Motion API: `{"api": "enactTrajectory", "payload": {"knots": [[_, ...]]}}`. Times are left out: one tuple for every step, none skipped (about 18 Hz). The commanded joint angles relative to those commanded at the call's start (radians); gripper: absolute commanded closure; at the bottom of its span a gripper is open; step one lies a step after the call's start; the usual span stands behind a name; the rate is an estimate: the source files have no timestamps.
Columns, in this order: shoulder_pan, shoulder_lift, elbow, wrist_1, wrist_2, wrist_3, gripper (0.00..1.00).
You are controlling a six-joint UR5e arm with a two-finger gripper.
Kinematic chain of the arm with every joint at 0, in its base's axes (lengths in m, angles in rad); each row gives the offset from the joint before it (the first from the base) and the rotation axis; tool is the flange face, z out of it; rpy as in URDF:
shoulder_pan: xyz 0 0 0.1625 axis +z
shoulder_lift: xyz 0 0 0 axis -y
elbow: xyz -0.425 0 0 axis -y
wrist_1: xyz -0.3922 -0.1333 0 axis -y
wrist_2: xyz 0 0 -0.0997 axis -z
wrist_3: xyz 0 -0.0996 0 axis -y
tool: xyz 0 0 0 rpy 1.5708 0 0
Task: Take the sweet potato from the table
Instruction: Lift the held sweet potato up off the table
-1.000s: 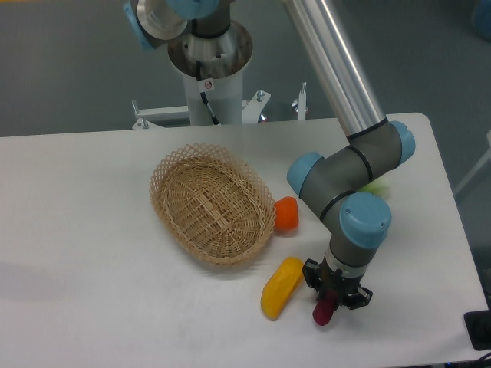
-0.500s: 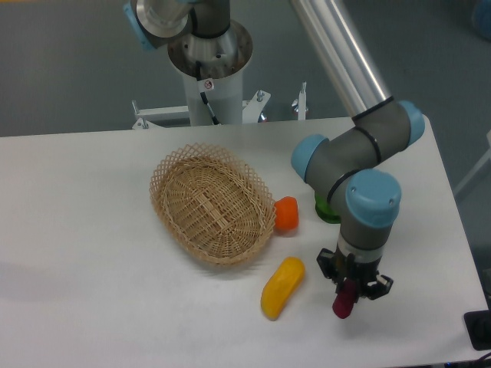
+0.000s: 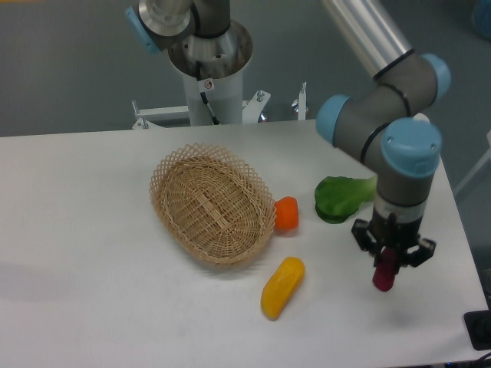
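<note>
Purple sweet potato (image 3: pixel 383 277) is clamped upright in the gripper (image 3: pixel 390 261) above the white table (image 3: pixel 92 230); no writing is legible.

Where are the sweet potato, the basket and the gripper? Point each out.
sweet potato (image 3: pixel 383 277): fixed camera, its lower end below the fingers.
basket (image 3: pixel 170 167): fixed camera, its upper left rim.
gripper (image 3: pixel 392 257): fixed camera, midway between the fingertips.

One basket (image 3: pixel 211 203), four vegetables: purple (image 3: pixel 383 275), yellow (image 3: pixel 281 287), orange (image 3: pixel 286 214), green (image 3: pixel 341 197).
</note>
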Motion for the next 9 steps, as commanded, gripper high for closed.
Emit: {"api": "enactTrajectory", "payload": {"knots": [[0.003, 0.002, 0.008, -0.017, 0.0, 0.003, 0.83], [0.012, 0.008, 0.012, -0.038, 0.0, 0.008, 0.83], [0.02, 0.012, 0.017, -0.06, 0.0, 0.026, 0.83], [0.025, 0.015, 0.018, -0.086, 0.0, 0.066, 0.83], [0.029, 0.02, 0.024, -0.113, 0.003, 0.113, 0.83], [0.04, 0.025, 0.038, -0.149, 0.008, 0.155, 0.83], [0.048, 0.029, 0.054, -0.193, 0.017, 0.188, 0.83], [0.049, 0.029, 0.07, -0.233, 0.043, 0.227, 0.83], [0.049, 0.029, 0.078, -0.258, 0.075, 0.253, 0.83]]}}
